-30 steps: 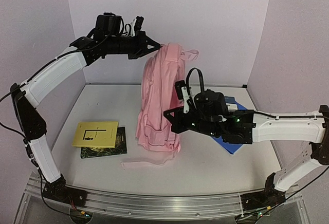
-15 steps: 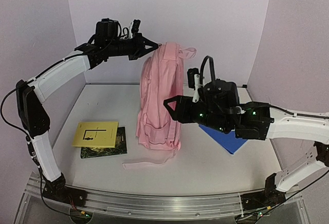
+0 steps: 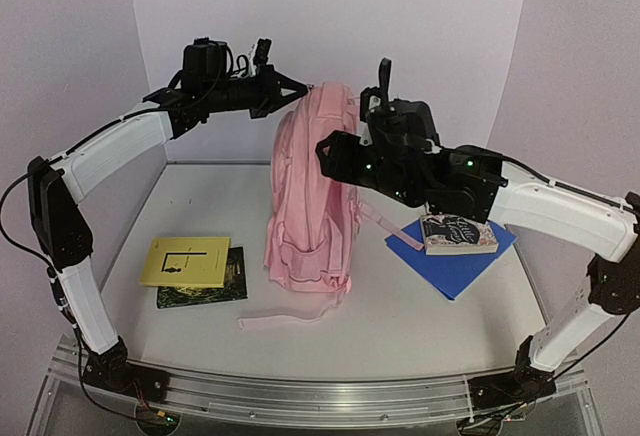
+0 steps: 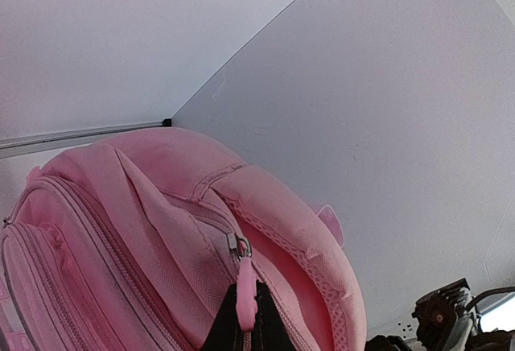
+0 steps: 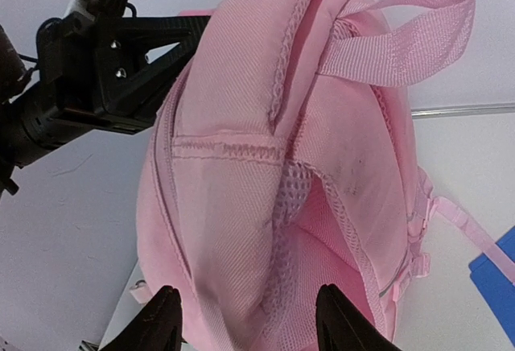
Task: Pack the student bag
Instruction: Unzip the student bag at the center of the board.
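Currently student bag (image 3: 305, 216) upright, long axis vertical, handle (image 5: 386, 45) uppermost.

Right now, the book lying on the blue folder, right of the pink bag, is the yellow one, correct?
Not quite. The blue folder carries a dark paperback; the yellow book lies on another dark book, left of the pink bag. The top external view shows it.

Student bag (image 4: 121, 230) fills the lower left, top end up against pale walls. Left pincer (image 4: 244, 324) pinches the pink zip pull (image 4: 245, 291) at bottom edge.
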Robot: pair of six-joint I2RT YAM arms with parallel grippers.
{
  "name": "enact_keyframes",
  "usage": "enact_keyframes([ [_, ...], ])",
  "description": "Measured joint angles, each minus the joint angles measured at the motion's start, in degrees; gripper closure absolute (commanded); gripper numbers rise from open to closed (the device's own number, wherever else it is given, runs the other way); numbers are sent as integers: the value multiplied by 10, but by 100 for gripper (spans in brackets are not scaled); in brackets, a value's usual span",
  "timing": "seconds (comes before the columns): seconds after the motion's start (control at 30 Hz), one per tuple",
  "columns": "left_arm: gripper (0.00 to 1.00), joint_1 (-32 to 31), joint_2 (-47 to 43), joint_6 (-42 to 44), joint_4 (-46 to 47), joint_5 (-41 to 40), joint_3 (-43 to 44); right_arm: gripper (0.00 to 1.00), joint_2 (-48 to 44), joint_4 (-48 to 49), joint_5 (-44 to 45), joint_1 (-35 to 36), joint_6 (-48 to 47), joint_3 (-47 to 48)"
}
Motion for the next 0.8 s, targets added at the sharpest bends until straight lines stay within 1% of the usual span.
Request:
enact_keyframes([
  [0.07,100,0,0,0,0,0,0,93,11,-7,-6,-6,-13,8],
  [0.1,100,0,0,0,0,0,0,100,14,-9,-10,-8,-17,12],
  [0.23,100,0,0,0,-6,-1,3,100,16,-13,-36,-11,-55,18],
  [0.3,100,0,4,1,-23,-6,21,100,11,-13,-63,-14,-83,16],
  [0.43,100,-2,29,4,-82,-3,93,100,-30,-8,-124,-20,-135,-20],
  [0.53,100,-5,63,1,-114,20,144,100,-76,-8,-155,-25,-161,-56],
  [0.67,100,8,117,-10,-103,15,193,100,-128,-30,-194,-20,-179,-94],
  [0.8,100,52,158,-27,-82,6,196,100,-146,-34,-222,-10,-185,-111],
])
